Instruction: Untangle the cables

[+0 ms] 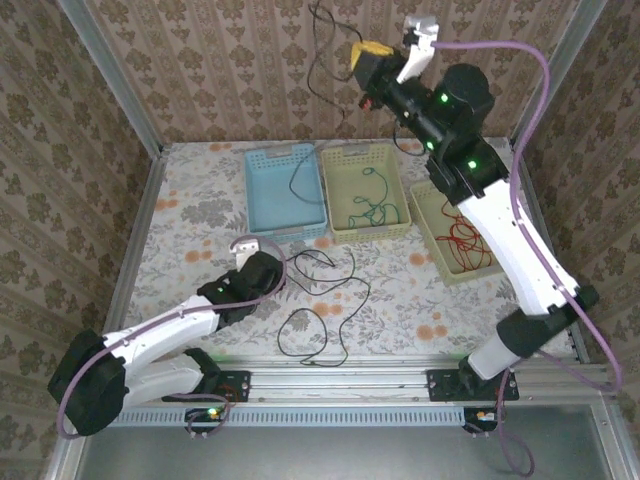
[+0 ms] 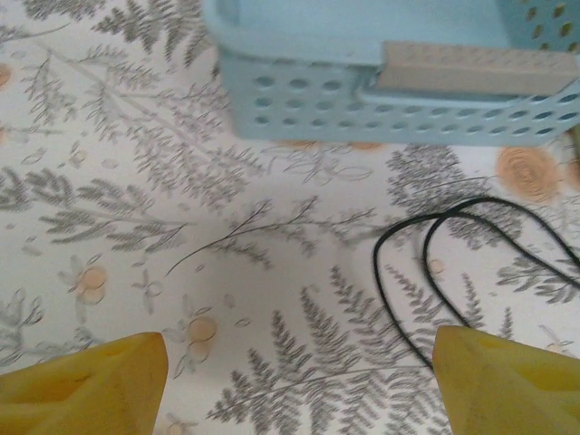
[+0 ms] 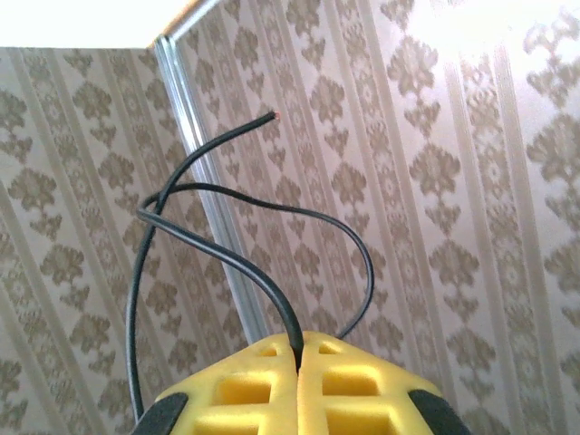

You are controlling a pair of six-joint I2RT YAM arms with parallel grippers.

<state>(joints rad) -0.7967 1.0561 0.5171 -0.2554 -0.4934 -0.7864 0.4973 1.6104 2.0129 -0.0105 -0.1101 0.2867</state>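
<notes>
With the green cable (image 1: 372, 210) and red cable (image 1: 462, 240) already in the far baskets (image 1: 360, 150), my right gripper (image 3: 299, 349) is clenched on one black cable (image 3: 227, 258) held high, and my left gripper (image 2: 299, 362) hangs released over black loops (image 2: 375, 263) left on the near table (image 1: 200, 190).

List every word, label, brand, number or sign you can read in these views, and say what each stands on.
None can be read. The blue basket, the floral table cover and the wallpaper carry patterns only; any print on the black cable is too small to tell.
</notes>
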